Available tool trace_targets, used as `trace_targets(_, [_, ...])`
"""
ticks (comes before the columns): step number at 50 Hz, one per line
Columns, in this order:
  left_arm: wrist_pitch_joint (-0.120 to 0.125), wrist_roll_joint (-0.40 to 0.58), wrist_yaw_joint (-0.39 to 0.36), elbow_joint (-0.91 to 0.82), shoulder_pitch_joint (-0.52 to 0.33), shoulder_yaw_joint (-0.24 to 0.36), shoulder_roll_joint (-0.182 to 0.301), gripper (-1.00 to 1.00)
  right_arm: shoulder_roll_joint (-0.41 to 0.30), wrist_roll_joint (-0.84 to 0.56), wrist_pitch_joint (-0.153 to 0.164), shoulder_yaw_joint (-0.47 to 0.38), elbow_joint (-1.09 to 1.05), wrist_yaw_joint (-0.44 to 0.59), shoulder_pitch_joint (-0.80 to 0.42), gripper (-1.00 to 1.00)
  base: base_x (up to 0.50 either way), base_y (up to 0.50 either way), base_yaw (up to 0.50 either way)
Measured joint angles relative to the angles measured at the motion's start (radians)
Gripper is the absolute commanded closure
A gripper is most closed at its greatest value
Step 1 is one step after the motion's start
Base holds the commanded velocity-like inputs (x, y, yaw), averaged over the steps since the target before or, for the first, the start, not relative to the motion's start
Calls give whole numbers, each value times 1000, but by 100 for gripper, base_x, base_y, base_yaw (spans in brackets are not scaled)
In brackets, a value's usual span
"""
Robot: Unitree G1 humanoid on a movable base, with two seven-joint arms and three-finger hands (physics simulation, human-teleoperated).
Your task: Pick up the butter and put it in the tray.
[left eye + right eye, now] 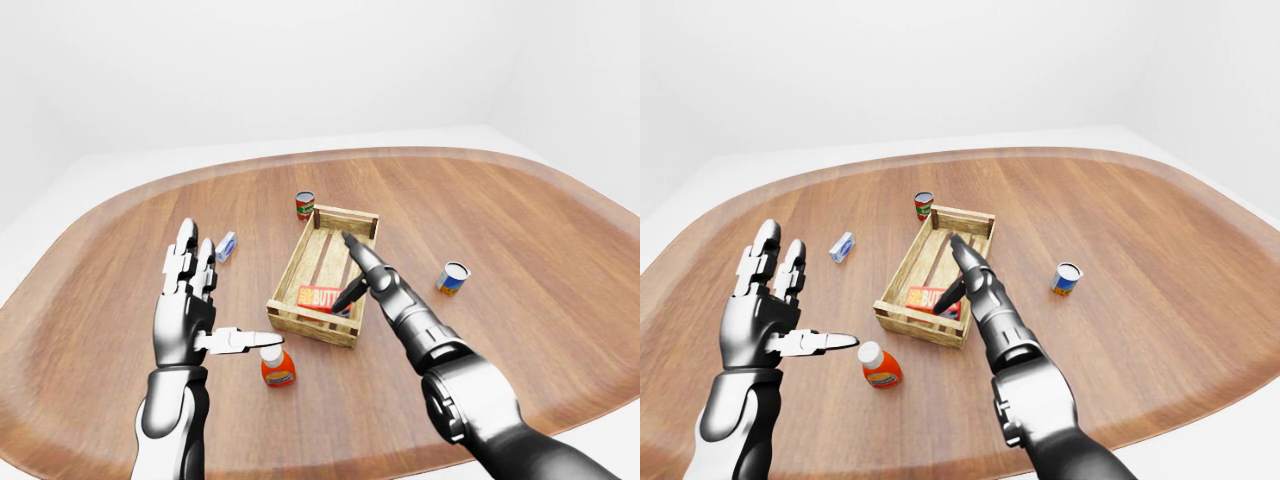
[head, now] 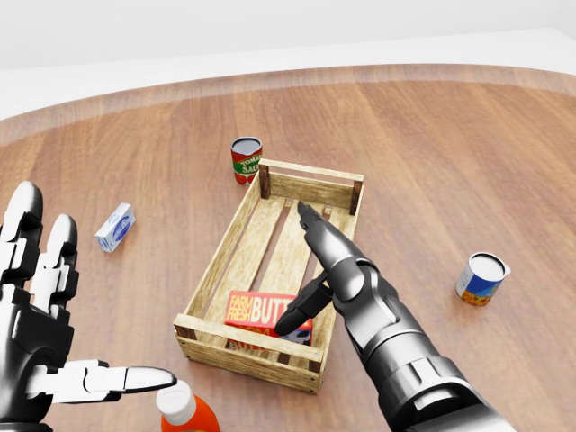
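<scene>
The red and yellow butter box [image 2: 256, 310] lies on the slats inside the wooden tray [image 2: 226, 247], at the tray's lower end in the head view. My right hand [image 2: 301, 270] hovers over the tray with its fingers spread open, one pointing up the tray and the thumb just above the butter's right end. Nothing is held in it. My left hand [image 2: 54, 342] stands open at the lower left, palm facing away, well apart from the tray.
A red tomato can [image 2: 246, 160] stands just beyond the tray's top left corner. A small blue and white carton [image 2: 115, 226] lies to the left. A blue can [image 2: 481, 277] stands at the right. An orange bottle [image 2: 184, 412] stands under my left thumb.
</scene>
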Motion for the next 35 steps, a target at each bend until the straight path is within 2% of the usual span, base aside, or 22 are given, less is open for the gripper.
trace_targets(26, [0, 4, 1, 2, 2, -4, -1, -100, -11, 42, 0, 17, -45, 25, -55, -100, 0, 0, 0])
trace_targets(35, [0, 5, 1, -2, 6, -6, -2, -100, -25, 87, 0, 38, -180, 77, -45, -100, 0, 0, 0])
